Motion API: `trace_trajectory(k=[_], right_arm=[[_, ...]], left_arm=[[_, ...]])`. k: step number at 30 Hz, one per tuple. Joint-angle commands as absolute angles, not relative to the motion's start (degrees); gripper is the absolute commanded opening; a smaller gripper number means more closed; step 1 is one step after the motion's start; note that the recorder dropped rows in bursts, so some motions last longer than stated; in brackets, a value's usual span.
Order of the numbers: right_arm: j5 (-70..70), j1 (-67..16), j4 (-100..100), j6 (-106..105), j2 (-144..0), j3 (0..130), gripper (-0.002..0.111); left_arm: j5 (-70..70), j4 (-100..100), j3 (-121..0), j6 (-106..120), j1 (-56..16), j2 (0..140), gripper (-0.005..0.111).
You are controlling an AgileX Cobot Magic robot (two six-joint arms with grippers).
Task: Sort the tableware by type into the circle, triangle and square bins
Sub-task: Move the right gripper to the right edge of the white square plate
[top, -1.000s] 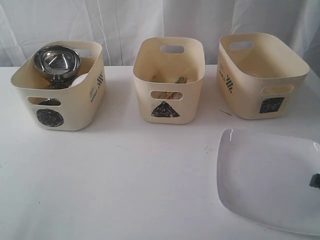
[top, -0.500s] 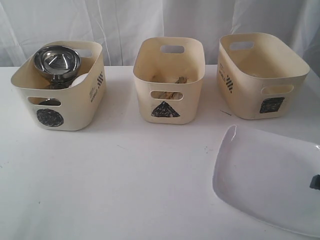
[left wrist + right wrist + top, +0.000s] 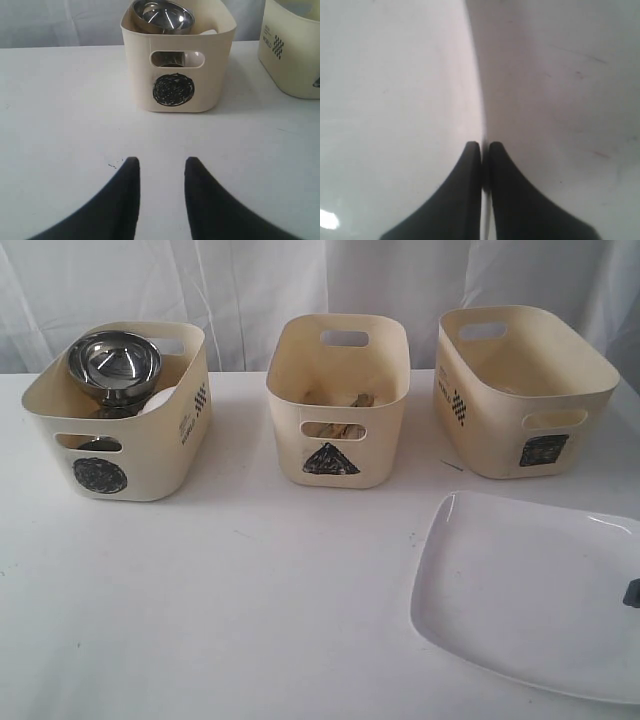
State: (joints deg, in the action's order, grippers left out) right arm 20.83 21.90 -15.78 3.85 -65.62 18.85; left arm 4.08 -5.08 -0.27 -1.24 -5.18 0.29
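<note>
The large white square plate (image 3: 520,600) lies at the front right of the table. My right gripper (image 3: 632,592) is shut on its right rim; in the right wrist view the gripper (image 3: 484,146) pinches the plate (image 3: 395,100) edge-on. The circle bin (image 3: 150,455) holds a steel bowl (image 3: 113,362) on top and something white (image 3: 160,400) beneath it. Wooden pieces (image 3: 345,400) lie in the triangle bin (image 3: 380,440). The square bin (image 3: 490,430) stands behind the plate. My left gripper (image 3: 161,162) is open above bare table, in front of the circle bin (image 3: 140,65) and apart from it.
A white curtain hangs behind the three bins. The white table (image 3: 250,590) stretches between the circle bin and the plate. In the left wrist view the neighbouring bin (image 3: 295,60) shows beside the circle bin.
The right jaws closed on the plate's rim. The plate's left edge shifted left and its near side came up, so it now sits flatter in view. The left gripper has not moved.
</note>
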Motion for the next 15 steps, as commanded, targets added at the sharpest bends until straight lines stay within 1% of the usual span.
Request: trace_trajectory(k=[1, 15], right_arm=[[20.34, 21.71, -16.00, 2.62, -65.43, 18.82, 0.000], [18.50, 21.71, -16.00, 1.69, -69.45, 18.82, 0.000]], left_arm=[[4.29, -5.49, 0.00, -1.21, -5.34, 0.00, 0.036], [4.29, -5.49, 0.00, -1.21, -5.34, 0.00, 0.036]])
